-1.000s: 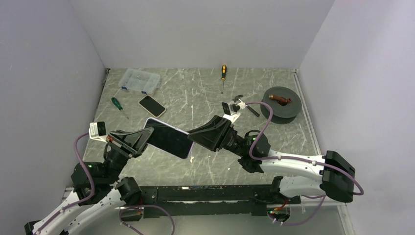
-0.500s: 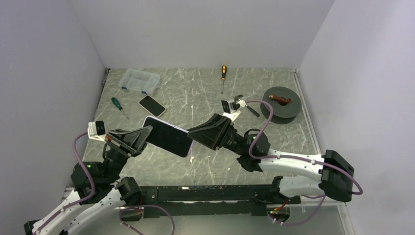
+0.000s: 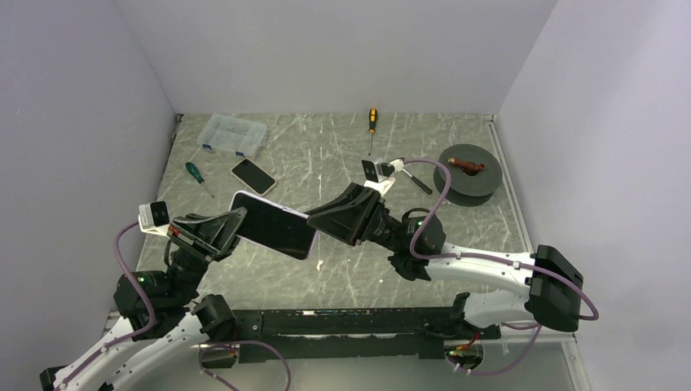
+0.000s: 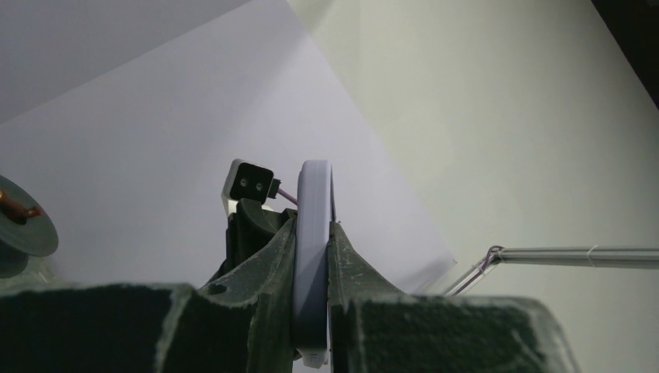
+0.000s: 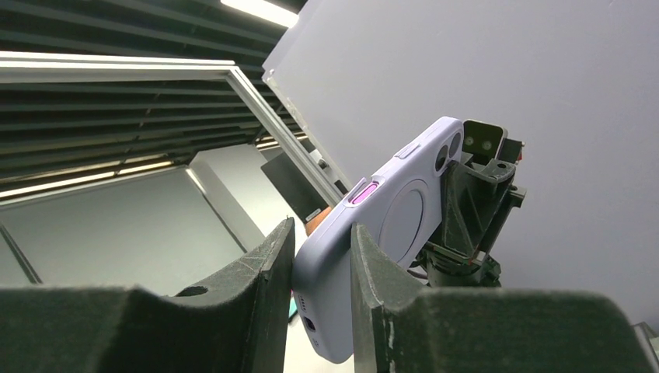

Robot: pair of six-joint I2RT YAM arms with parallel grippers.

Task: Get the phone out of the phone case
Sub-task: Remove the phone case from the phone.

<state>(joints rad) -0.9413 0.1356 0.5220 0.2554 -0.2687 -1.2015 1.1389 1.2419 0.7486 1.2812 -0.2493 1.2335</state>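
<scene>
1. Between the two sets of fingers, in the top external view, the phone (image 3: pixel 273 226) is held screen-up and lifted off the table (image 3: pixel 342 155). One short end is gripped by the left gripper (image 3: pixel 231 224) and the other by the right gripper (image 3: pixel 314 220). A lilac rim of the phone case (image 3: pixel 242 198) is seen along the dark screen, so the phone is judged to be fully seated in it.

2. In the left wrist view, the case is seen edge-on, running straight away from the fingers (image 4: pixel 272 264). They are closed down to the thickness of the case and are pressed against both of its faces.

3. In the right wrist view, the lilac back, with its ring and lens cut-out, is seen beyond the fingers (image 5: pixel 264 280). The near end is pinched between them, and the narrow gap is filled by the case.

4. The step in hand is judged to be a two-handed hold ahead of separation, as no lifted corner is visible. Both grips are clamped across case and phone together. One grip would therefore need to be shifted onto the rim alone, so that a corner can be peeled while the other end is steadied.
</scene>
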